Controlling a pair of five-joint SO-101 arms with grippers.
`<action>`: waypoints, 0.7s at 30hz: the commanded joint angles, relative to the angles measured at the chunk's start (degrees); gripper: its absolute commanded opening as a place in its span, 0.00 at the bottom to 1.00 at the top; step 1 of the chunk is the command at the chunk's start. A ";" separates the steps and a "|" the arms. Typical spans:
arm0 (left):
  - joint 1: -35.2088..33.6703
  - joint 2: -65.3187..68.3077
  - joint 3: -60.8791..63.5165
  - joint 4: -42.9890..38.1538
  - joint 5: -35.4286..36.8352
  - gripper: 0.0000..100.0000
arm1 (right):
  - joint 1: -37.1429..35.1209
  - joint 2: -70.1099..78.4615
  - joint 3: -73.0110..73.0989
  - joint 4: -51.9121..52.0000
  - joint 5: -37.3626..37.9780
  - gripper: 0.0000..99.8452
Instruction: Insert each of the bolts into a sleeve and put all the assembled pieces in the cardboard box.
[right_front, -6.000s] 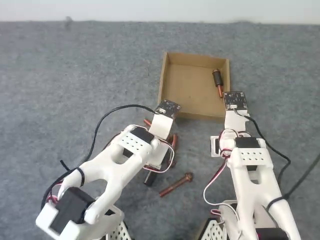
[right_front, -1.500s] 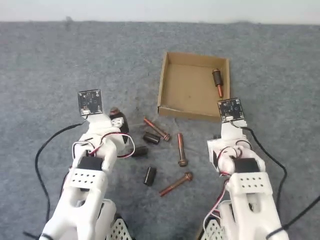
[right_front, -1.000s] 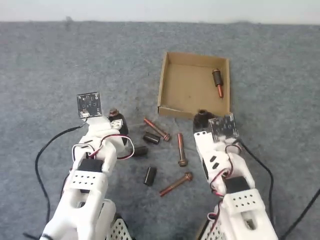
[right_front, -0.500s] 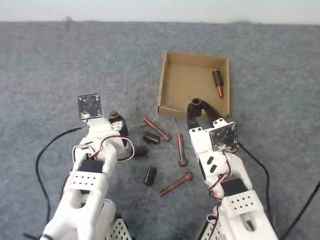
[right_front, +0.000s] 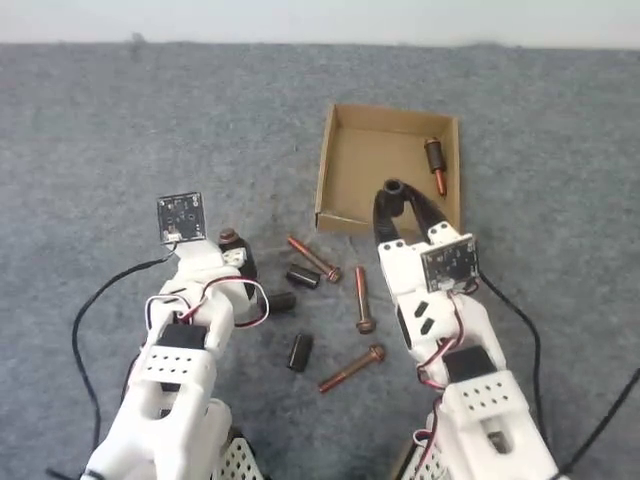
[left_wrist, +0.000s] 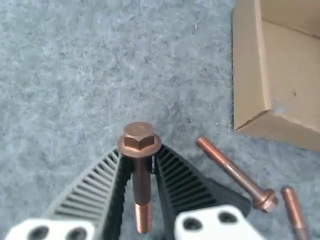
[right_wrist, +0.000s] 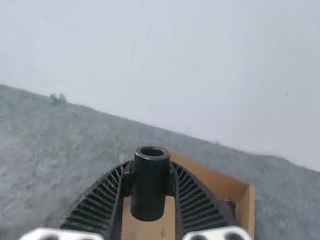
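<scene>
From above, the right pincer (right_front: 393, 196) has swung forward to the near wall of the cardboard box (right_front: 324, 170), clamped on a black sleeve (right_front: 392, 187). Left wrist view: the left pincer (left_wrist: 141, 152) grips a copper bolt (left_wrist: 142, 175) over the grey bench (left_wrist: 75, 75). Right wrist view: the sleeve sits lengthwise between the ribbed fingers (right_wrist: 100, 200).

Left hand (left_wrist: 140, 152) low, right hand (right_wrist: 150, 170) raised, both clamped.

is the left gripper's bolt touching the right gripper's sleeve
Apart. The high view shows a wide gap between the bolt and the sleeve.
</scene>
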 joint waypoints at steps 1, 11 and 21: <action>-0.35 -2.37 -0.48 -2.11 0.00 0.01 | 1.63 9.98 -7.47 -10.77 0.70 0.01; -3.52 -2.37 -0.66 -2.29 0.18 0.01 | 5.67 38.29 -17.49 -31.25 0.53 0.01; -3.60 -2.37 -0.66 -2.37 0.18 0.01 | 4.79 59.82 -21.27 -52.44 0.44 0.01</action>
